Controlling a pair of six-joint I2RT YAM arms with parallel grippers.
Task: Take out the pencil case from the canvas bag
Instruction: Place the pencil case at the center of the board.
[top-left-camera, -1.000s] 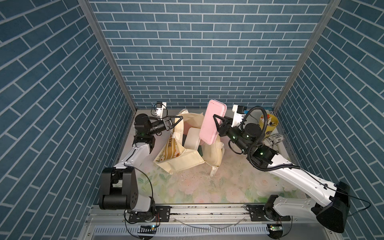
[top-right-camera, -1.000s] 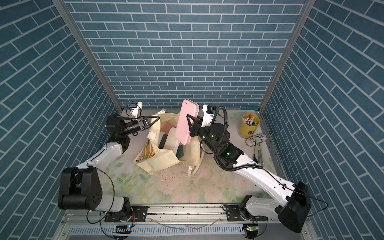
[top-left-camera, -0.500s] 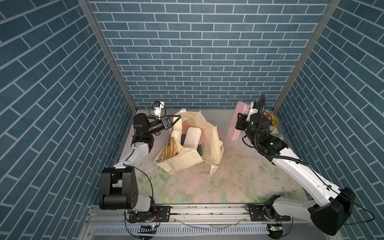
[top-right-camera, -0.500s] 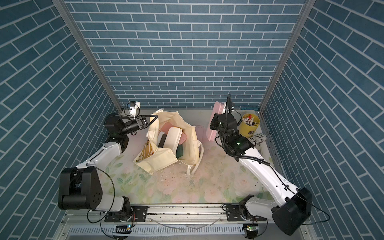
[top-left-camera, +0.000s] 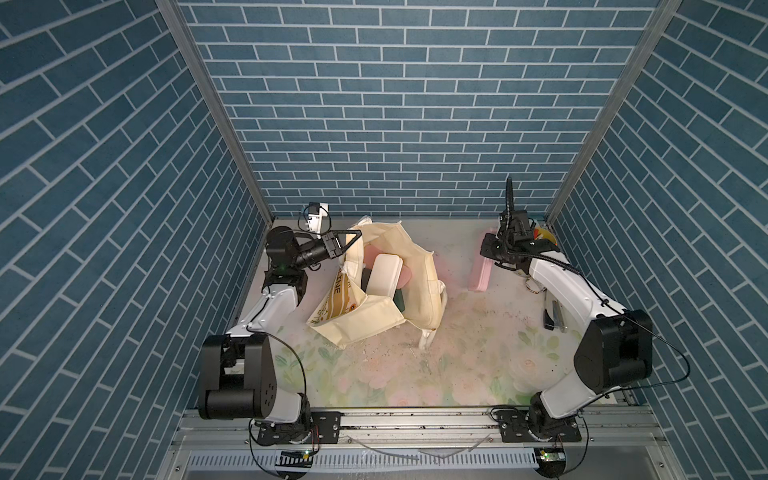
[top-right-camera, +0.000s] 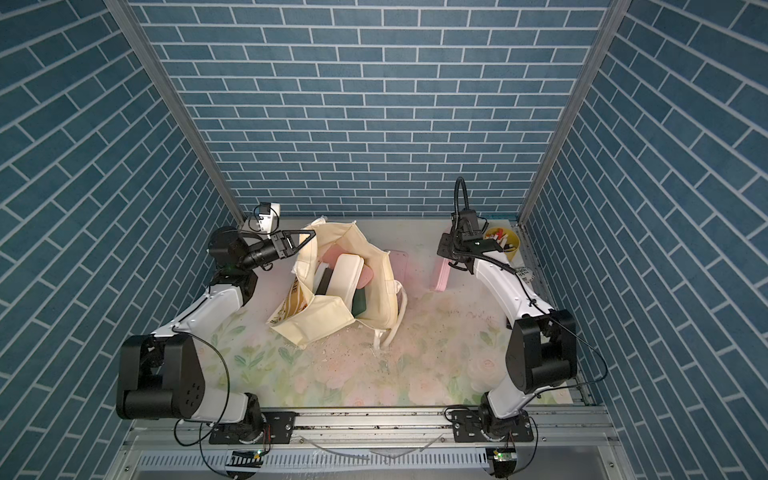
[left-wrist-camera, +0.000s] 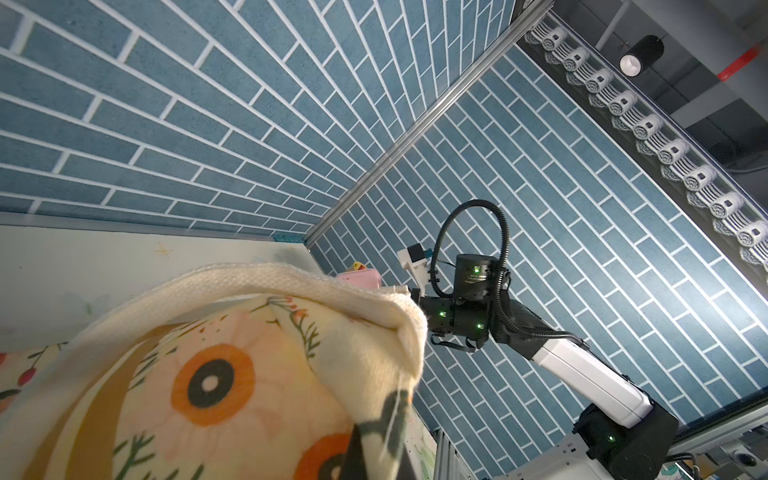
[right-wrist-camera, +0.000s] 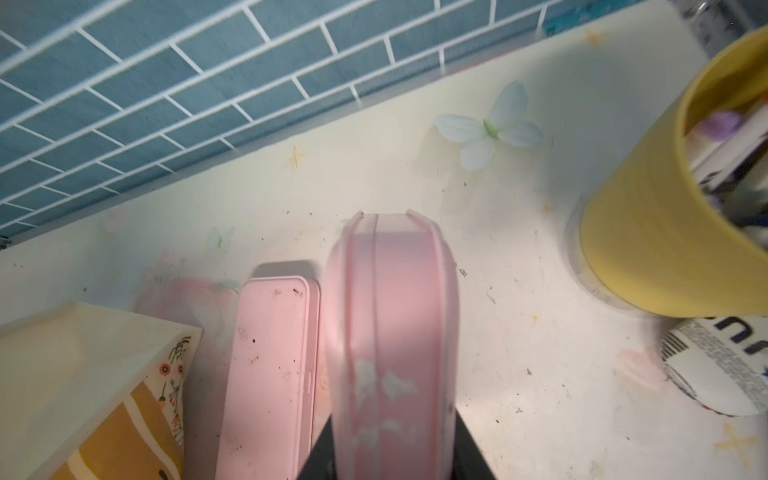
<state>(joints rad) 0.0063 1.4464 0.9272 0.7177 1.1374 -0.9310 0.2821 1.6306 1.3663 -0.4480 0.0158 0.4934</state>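
Item: pencil case (right-wrist-camera: 390, 332), pink, clamped between the jaws of my right gripper (top-left-camera: 488, 259), outside the canvas bag (top-left-camera: 415, 286); whether its far end touches the surface I cannot tell.
Jaws of my left gripper (top-left-camera: 352, 239): pinched together on the bag's rim.
Surface: floral mat (top-left-camera: 478, 353), cream, speckled with dark crumbs.
Beside the right jaws: yellow pen pot (right-wrist-camera: 644, 249); second pink case (right-wrist-camera: 270, 365), flat on the mat.
Room: blue brick walls (top-left-camera: 395, 104) on three sides.

Yellow pen pot (right-wrist-camera: 640, 249) — beside a printed roll (right-wrist-camera: 715, 365).
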